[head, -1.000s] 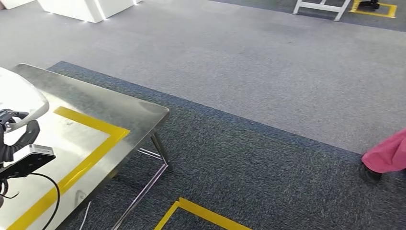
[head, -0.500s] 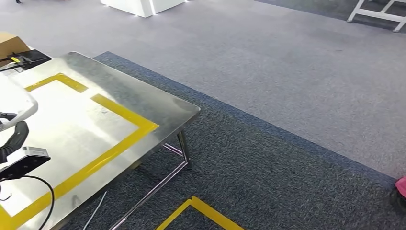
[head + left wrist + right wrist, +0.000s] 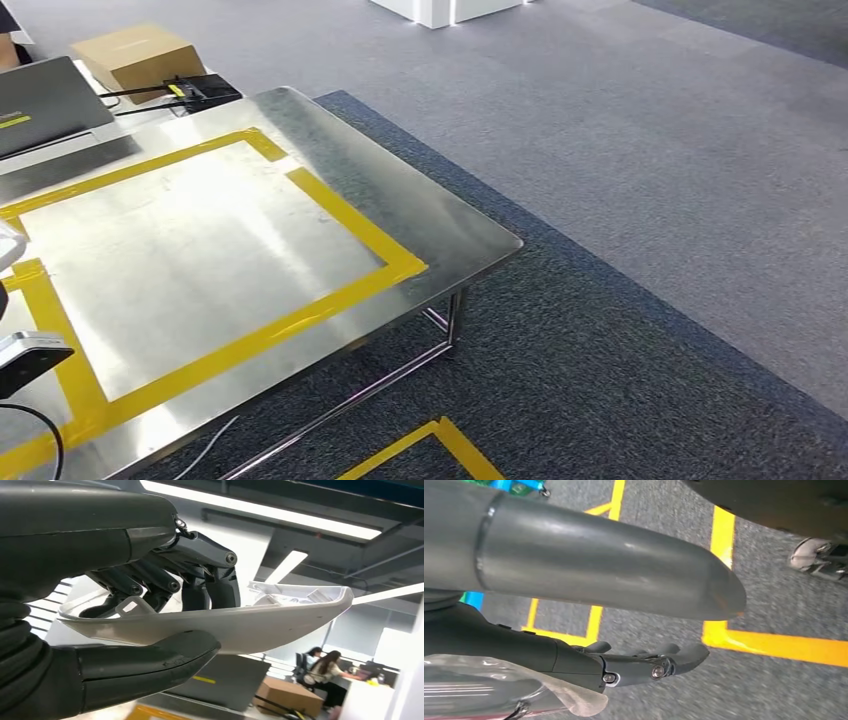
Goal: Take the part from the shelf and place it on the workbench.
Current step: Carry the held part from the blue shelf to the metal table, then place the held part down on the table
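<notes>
While the left hand (image 3: 150, 620) grips the white part (image 3: 260, 620) between thumb and fingers, the right hand (image 3: 634, 667) hangs empty, fingers extended, over carpet.

The workbench (image 3: 300, 230) stands to the left in the head view, with a tape frame (image 3: 340, 225) stuck on its top and carpet (image 3: 650, 200) spread out to its right and in front. Behind the workbench, at the far left, a box (image 3: 135, 55) sits next to a laptop (image 3: 45, 100). In the left wrist view, the left hand (image 3: 150, 610) holds the part (image 3: 260, 620), with its thumb under the part and its fingers (image 3: 210, 580) on top.
</notes>
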Robot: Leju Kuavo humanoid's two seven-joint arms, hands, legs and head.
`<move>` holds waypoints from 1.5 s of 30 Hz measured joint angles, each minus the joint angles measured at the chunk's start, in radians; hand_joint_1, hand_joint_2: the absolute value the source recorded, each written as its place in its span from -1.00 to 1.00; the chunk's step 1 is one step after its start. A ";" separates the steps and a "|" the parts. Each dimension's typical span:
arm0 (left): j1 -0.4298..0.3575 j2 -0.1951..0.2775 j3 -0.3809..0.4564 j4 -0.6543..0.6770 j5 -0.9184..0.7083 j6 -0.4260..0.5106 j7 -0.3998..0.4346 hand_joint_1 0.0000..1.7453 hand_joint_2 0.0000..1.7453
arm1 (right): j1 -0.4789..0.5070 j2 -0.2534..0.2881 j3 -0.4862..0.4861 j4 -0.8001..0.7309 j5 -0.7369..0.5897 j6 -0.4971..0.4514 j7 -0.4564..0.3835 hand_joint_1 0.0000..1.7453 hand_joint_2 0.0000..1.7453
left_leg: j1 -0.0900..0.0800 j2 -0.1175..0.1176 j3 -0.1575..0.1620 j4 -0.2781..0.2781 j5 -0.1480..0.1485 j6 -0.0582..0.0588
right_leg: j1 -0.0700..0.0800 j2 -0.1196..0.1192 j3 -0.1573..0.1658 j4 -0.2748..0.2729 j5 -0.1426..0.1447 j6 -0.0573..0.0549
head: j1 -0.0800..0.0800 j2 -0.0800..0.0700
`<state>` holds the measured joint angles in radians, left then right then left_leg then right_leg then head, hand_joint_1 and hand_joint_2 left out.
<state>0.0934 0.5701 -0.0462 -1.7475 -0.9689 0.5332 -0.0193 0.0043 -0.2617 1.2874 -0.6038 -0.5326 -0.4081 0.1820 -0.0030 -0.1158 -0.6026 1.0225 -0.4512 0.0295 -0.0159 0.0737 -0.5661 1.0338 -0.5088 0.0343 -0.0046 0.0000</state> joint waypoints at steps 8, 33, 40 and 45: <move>-0.006 0.007 0.013 0.000 -0.002 -0.011 0.008 1.00 1.00 | 0.004 0.001 0.000 -0.002 0.003 -0.012 0.000 -1.00 -1.00 | 0.009 0.093 -0.107 0.205 -0.097 -0.044 | 0.005 -0.084 0.038 -0.036 -0.004 -0.033 | -0.009 0.000; -0.039 0.010 -0.003 0.002 -0.009 -0.021 0.026 1.00 1.00 | -0.002 0.001 0.000 -0.016 0.012 -0.013 0.012 -1.00 -1.00 | 0.009 0.001 -0.013 0.004 0.000 -0.020 | 0.002 0.002 0.009 -0.016 -0.005 -0.003 | -0.005 0.000; -0.046 0.017 -0.009 0.004 -0.008 -0.022 0.027 1.00 1.00 | -0.001 0.001 0.000 -0.018 0.012 -0.014 0.012 -1.00 -1.00 | 0.013 0.103 -0.125 0.246 -0.115 -0.047 | 0.005 -0.077 0.029 -0.028 -0.007 -0.034 | -0.011 0.000; -0.046 0.017 -0.016 0.007 -0.008 -0.022 0.027 1.00 1.00 | -0.001 0.001 -0.001 -0.018 0.003 -0.012 0.008 -1.00 -1.00 | 0.015 0.115 -0.045 0.097 -0.019 -0.045 | 0.009 -0.119 0.041 -0.027 -0.021 -0.026 | -0.011 0.000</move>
<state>0.0476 0.5867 -0.0617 -1.7402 -0.9770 0.5112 0.0077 0.0029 -0.2609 1.2864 -0.6218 -0.5295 -0.4206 0.1901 0.0118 -0.0005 -0.6481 1.1191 -0.4697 -0.0151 -0.0072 -0.0452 -0.5251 1.0066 -0.5299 0.0087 -0.0157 0.0000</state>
